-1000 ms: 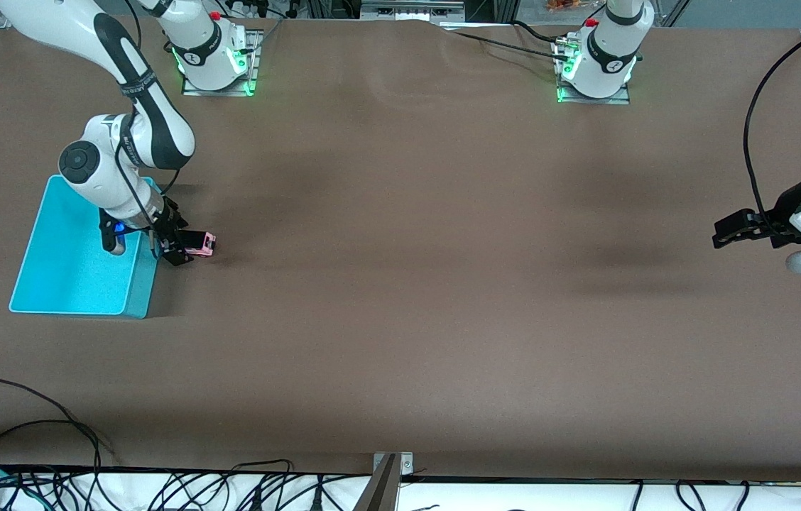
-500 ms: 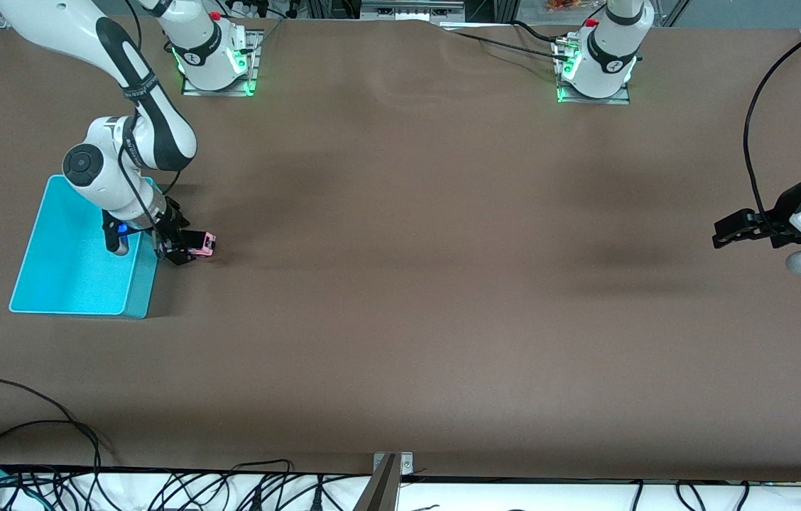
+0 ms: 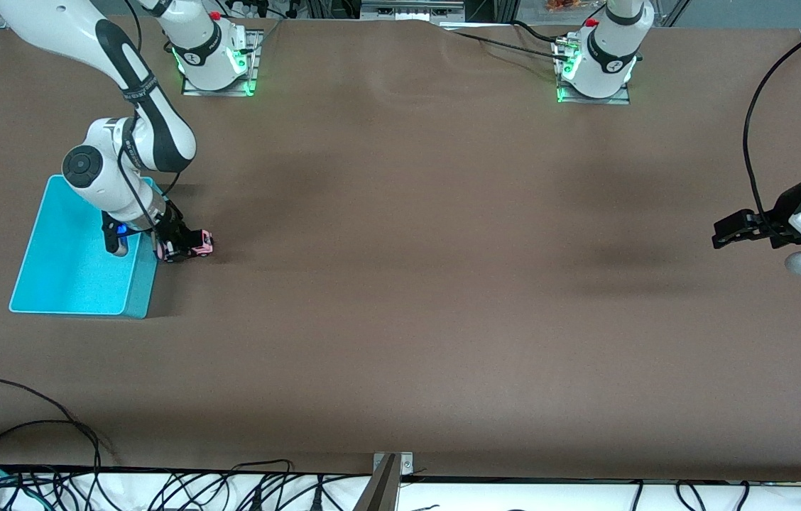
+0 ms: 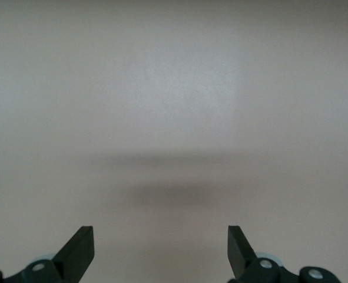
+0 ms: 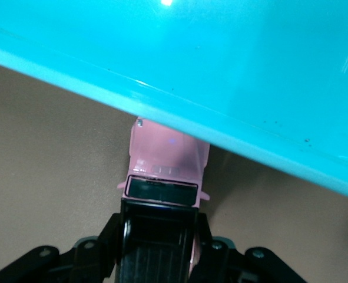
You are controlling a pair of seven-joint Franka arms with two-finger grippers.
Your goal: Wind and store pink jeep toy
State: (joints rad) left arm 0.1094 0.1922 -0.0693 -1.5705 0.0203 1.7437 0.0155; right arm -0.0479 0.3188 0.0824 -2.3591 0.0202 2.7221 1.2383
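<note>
The pink jeep toy [image 3: 192,246] is between the fingers of my right gripper [image 3: 177,246], low over the table right beside the turquoise bin [image 3: 67,273], on the side toward the left arm's end. In the right wrist view its pink hood [image 5: 168,154] points at the bin's outer wall [image 5: 221,65], and its nose is hidden under the rim. My right gripper [image 5: 159,239] is shut on the black roof. My left gripper [image 3: 726,234] waits open and empty above the table at the left arm's end, and its wrist view shows the gripper [image 4: 161,246] over bare brown table.
The inside of the turquoise bin that shows is empty; part is hidden by the right arm. The brown table [image 3: 415,284] is bare across its middle. Cables [image 3: 52,426] lie along the edge nearest the front camera.
My right gripper has closed on the jeep, and the jeep now looks slightly tilted. The left arm has not moved.
</note>
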